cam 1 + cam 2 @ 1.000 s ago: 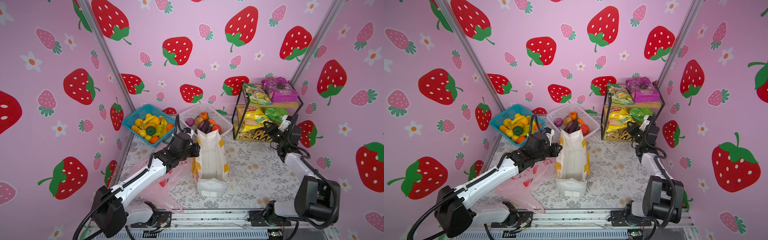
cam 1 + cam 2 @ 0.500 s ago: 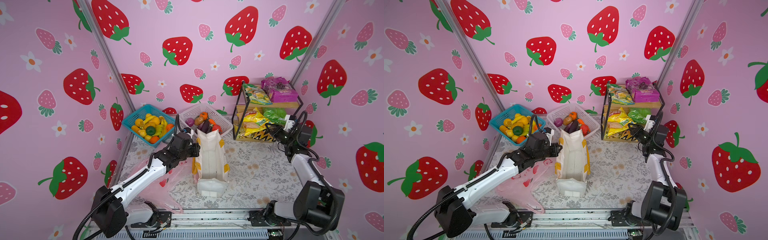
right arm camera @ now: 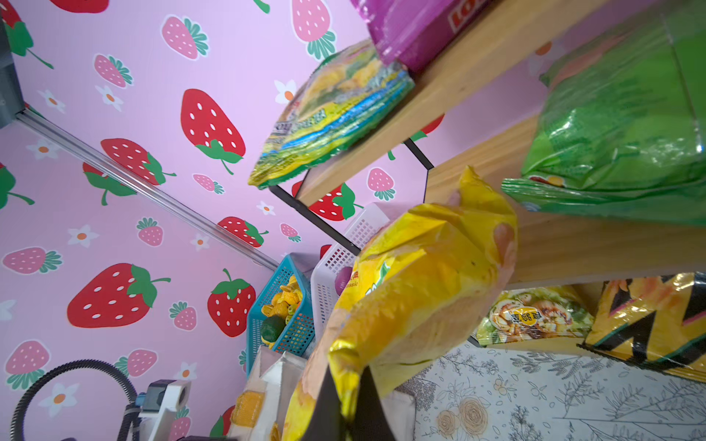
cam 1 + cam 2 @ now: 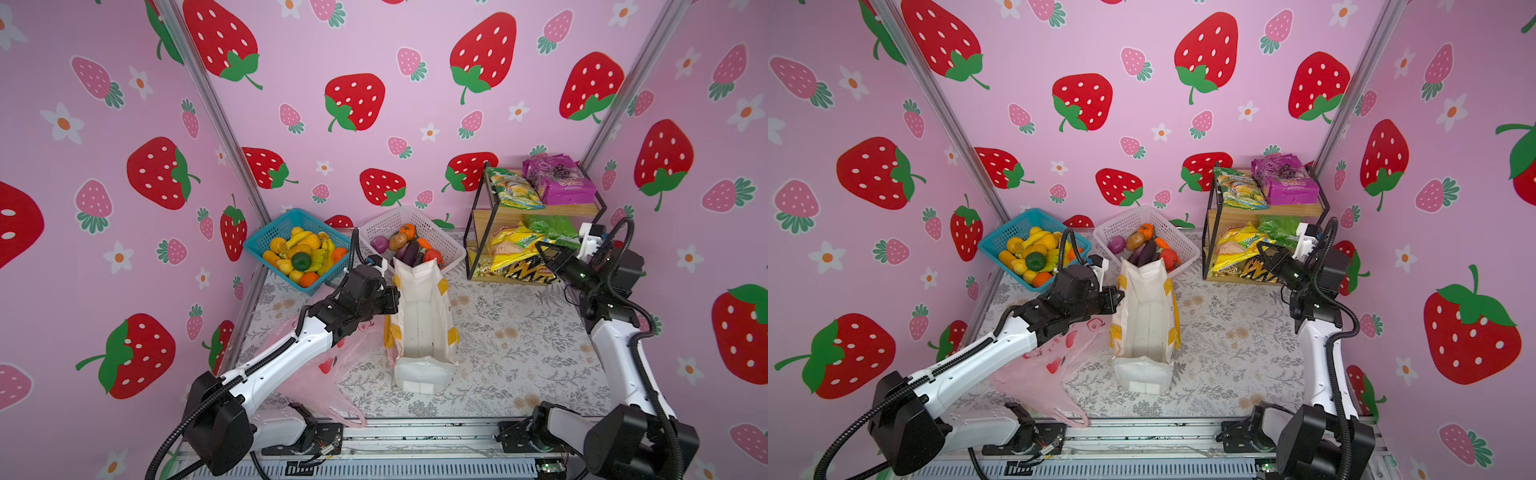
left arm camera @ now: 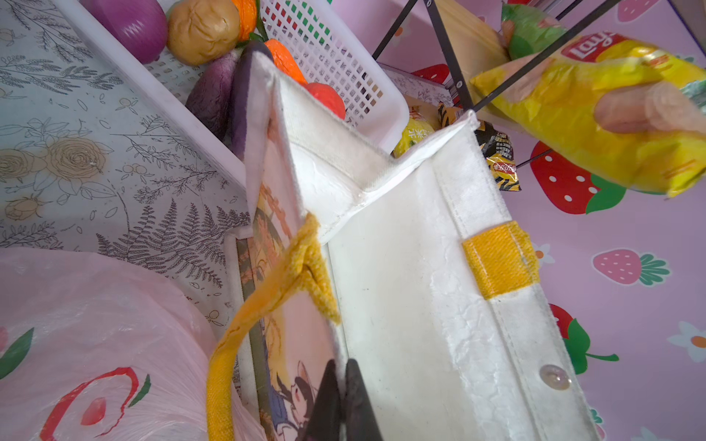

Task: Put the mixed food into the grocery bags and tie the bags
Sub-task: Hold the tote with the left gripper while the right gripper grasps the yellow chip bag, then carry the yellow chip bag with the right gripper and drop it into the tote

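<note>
We saw the left claw (image 5: 341, 382) pinched together on the near wall of the white tote (image 4: 420, 320). The tote stood open and upright on the table (image 4: 519, 332), just in front of the white basket (image 4: 384, 226). In the left wrist view only the 2 dark fingertips showed, and the frame edge cut off the rest. The right claw (image 3: 347, 393) was clamped on a corner of the yellow crisp packet (image 3: 420, 290), with its dark fingertips in plain view on either side of the foil. The packet was held at the front of the middle shelf of the rack (image 4: 503, 214), and we could not tell whether its far end touched the board. The green packet (image 4: 550, 226) lay on that same shelf, partly behind the right arm in both top views. The pink bag (image 4: 328, 374) lay crumpled on the table beside the tote, half covered by the left arm. The dark green fruit (image 4: 301, 261) sat in the blue basket (image 4: 272, 230) among yellow and orange ones, well apart from both bags.
</note>
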Action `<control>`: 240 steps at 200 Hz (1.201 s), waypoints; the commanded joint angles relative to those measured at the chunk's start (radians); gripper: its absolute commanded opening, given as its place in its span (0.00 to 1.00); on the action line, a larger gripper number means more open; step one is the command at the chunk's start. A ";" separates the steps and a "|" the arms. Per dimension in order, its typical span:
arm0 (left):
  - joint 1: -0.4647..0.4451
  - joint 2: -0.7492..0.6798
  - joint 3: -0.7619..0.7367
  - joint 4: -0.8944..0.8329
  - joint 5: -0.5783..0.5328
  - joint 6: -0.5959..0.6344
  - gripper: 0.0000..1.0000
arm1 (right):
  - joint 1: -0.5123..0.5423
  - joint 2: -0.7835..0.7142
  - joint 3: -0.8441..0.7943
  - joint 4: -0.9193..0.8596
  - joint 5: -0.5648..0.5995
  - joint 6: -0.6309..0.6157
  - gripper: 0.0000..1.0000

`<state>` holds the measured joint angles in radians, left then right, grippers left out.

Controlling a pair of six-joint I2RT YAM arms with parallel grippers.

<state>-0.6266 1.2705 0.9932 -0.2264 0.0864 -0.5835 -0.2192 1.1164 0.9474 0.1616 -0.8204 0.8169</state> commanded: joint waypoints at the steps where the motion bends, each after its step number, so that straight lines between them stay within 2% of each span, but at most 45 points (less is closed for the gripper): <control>1: 0.001 -0.005 -0.001 0.022 -0.023 0.003 0.00 | -0.005 -0.058 0.038 0.002 -0.040 0.025 0.00; 47: 0.011 -0.005 -0.015 0.042 0.002 -0.014 0.00 | -0.005 -0.193 0.076 -0.174 -0.038 -0.061 0.00; 87: 0.018 0.004 -0.026 0.070 0.031 -0.031 0.00 | 0.035 -0.281 0.110 -0.231 -0.140 -0.102 0.00; 117: 0.022 0.018 -0.022 0.086 0.066 -0.043 0.00 | 0.171 -0.287 0.167 -0.227 -0.189 -0.119 0.00; 159: 0.025 0.022 -0.027 0.097 0.073 -0.050 0.00 | 0.492 -0.226 0.245 -0.233 -0.146 -0.170 0.00; 191: 0.028 0.017 -0.033 0.095 0.061 -0.056 0.00 | 0.693 -0.142 0.303 -0.332 -0.081 -0.267 0.00; 214: 0.030 0.011 -0.036 0.094 0.060 -0.059 0.00 | 0.759 -0.088 0.303 -0.421 -0.043 -0.341 0.00; 240: 0.032 -0.003 -0.042 0.089 0.057 -0.062 0.00 | 0.764 -0.057 0.275 -0.512 0.010 -0.430 0.00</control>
<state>-0.6018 1.2854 0.9726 -0.1539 0.1505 -0.6331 0.5388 1.0492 1.2316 -0.2478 -0.8783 0.5163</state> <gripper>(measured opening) 0.059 0.047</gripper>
